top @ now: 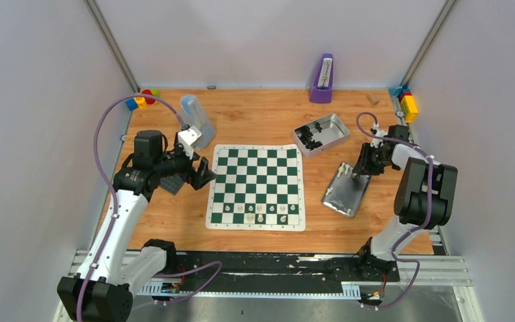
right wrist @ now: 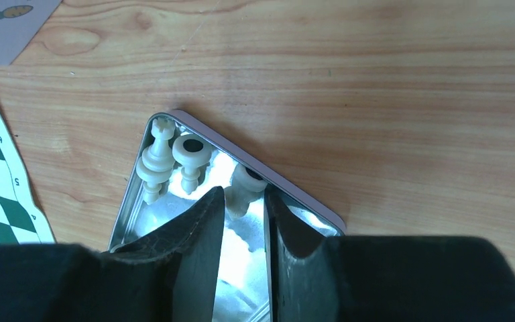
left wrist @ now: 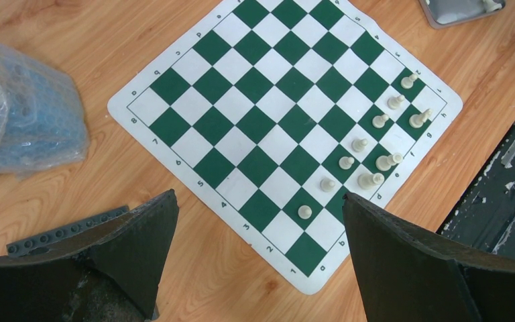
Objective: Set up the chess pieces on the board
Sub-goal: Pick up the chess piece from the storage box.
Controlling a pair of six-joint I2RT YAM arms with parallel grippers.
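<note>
Right tool closing on one smooth cream chess piece [right wrist: 241, 189]; left tool [left wrist: 258, 198] wide open.

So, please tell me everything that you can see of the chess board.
The board is a thin square mat of dark green and white checks, with a white border that bears printed letters and numbers. It lies flat on the wooden table. Ten cream chess pieces stand on the two rows at its near edge; the other squares are bare. Nothing else touches it.
</note>
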